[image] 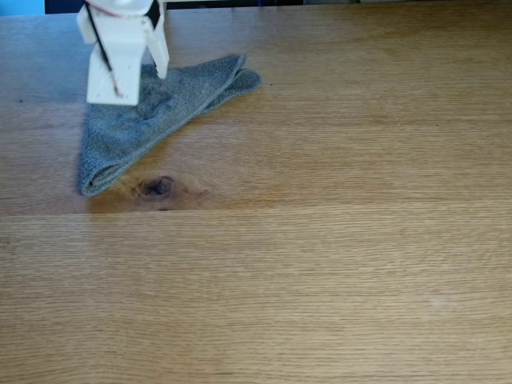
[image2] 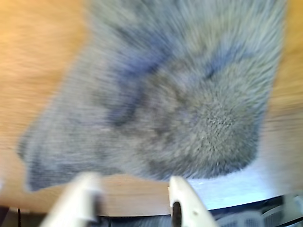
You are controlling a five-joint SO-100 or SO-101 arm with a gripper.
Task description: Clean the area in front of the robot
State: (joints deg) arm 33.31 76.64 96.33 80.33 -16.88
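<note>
The wooden tabletop (image: 336,264) fills the fixed view, with a dark oval knot (image: 156,187) left of centre and a faint pale smear (image: 436,302) at the lower right. A grey folded terry cloth (image: 152,120) lies at the upper left, just behind the knot. My white gripper (image: 138,88) hangs right over the cloth's far part, and whether it touches the cloth cannot be told. Blurred by motion, the wrist view is mostly cloth (image2: 189,94). The gripper (image2: 132,182) is open, its two pale fingertips (image2: 179,189) apart at the bottom edge with nothing between them.
A plank seam (image: 320,206) runs across the table just below the knot. The table's far edge (image: 320,3) lies along the top of the fixed view, with dark shapes behind it.
</note>
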